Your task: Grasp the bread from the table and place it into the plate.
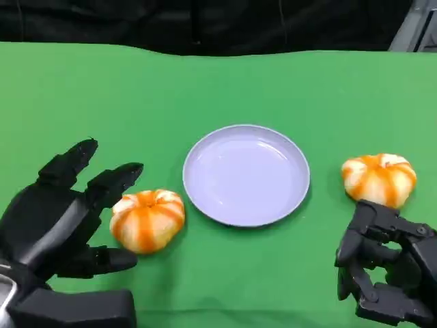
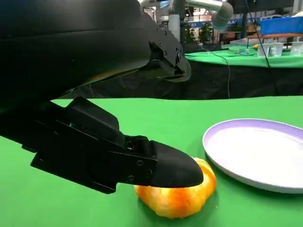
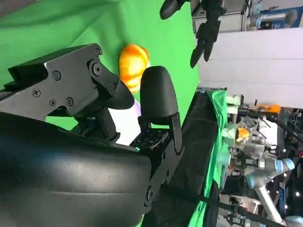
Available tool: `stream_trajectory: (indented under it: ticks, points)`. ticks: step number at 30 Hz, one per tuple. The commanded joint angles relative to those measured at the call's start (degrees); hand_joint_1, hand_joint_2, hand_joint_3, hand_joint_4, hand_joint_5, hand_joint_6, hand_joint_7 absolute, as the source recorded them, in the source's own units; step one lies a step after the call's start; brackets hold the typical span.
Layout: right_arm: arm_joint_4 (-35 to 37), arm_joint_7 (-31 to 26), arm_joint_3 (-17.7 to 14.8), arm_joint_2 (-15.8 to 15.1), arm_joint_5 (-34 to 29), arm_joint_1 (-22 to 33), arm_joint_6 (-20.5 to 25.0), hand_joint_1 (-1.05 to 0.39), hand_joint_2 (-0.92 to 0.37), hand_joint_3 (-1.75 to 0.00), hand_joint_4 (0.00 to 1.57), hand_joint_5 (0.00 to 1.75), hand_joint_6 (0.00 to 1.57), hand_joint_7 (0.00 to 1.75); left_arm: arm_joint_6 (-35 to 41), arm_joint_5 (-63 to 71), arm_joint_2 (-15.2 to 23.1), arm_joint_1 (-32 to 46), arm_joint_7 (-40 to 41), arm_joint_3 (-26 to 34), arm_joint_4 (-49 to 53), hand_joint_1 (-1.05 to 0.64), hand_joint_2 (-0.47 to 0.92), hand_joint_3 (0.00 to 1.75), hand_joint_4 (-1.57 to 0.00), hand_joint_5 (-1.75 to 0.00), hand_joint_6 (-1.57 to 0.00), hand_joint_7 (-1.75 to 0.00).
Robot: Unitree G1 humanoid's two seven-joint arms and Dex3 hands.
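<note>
1. Green cloth covers the table [image 1: 218, 89], and behind it the room is dark.

2. Nearest to the robot is its left hand [image 1: 58, 225]. Its fingers are spread wide and hold nothing.

3. One bread roll [image 1: 147, 219], orange with pale stripes, sits on the cloth near that hand. One finger reaches past the roll on its far side, and the thumb lies on its near side. From the left wrist camera, a fingertip [image 2: 173, 166] covers the top of the roll [image 2: 177, 196]. I cannot tell if it touches.

4. The right hand [image 1: 386, 273] sits with fingers curled in and nothing inside them. A second roll [image 1: 379, 178] lies just beyond it.

5. The purple plate [image 1: 205, 198] lies in the middle, just beside the left roll, with nothing in it.

6. To do this step well, I think the left hand should first come down to the roll, then close slowly. The bread looks soft, so squeeze gently. Lift it straight up before moving over the plate's rim.
</note>
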Motion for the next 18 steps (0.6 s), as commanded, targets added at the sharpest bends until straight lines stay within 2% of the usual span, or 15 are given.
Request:
stream_trajectory:
  ticks: [1,10,11,14,18]
  points:
    - [-0.55,-0.26,-0.10,-0.59,-0.23,-0.07,0.26,-0.01,-0.68,-1.06,0.75,1.75,0.66,1.55,-0.03,-0.07,1.13,0.08,0.88,0.08,0.41,-0.97,0.92,0.34,0.00,0.00,-0.29,0.00]
    - [-0.55,-0.26,-0.10,-0.60,-0.23,-0.07,0.26,-0.01,-0.67,-1.07,0.75,1.75,0.66,1.56,-0.03,-0.07,1.13,0.08,0.88,0.07,0.41,-0.97,0.92,0.34,0.00,0.00,-0.29,0.00]
    - [-0.52,-0.32,-0.11,-0.58,-0.28,-0.04,0.27,-0.01,-0.68,-1.07,0.75,1.75,0.66,1.56,1.27,1.50,0.96,-1.31,-0.19,-1.01,1.38,-0.97,0.92,0.34,0.00,0.00,-0.29,0.00]
    - [-0.77,-0.24,-0.27,-0.54,0.16,0.32,0.16,0.00,-0.68,-1.07,0.75,1.75,0.66,1.55,6.36,8.47,-2.91,-10.89,-1.18,-8.88,14.15,-0.99,0.92,0.41,0.00,0.00,-0.22,0.00]
    - [-0.85,-0.23,-0.28,-0.56,0.22,0.36,0.20,0.00,-0.68,-1.06,0.75,1.75,0.66,1.54,7.90,8.87,-2.99,-12.84,0.03,-11.05,16.79,-0.99,0.92,0.43,0.00,0.00,-0.21,0.00]
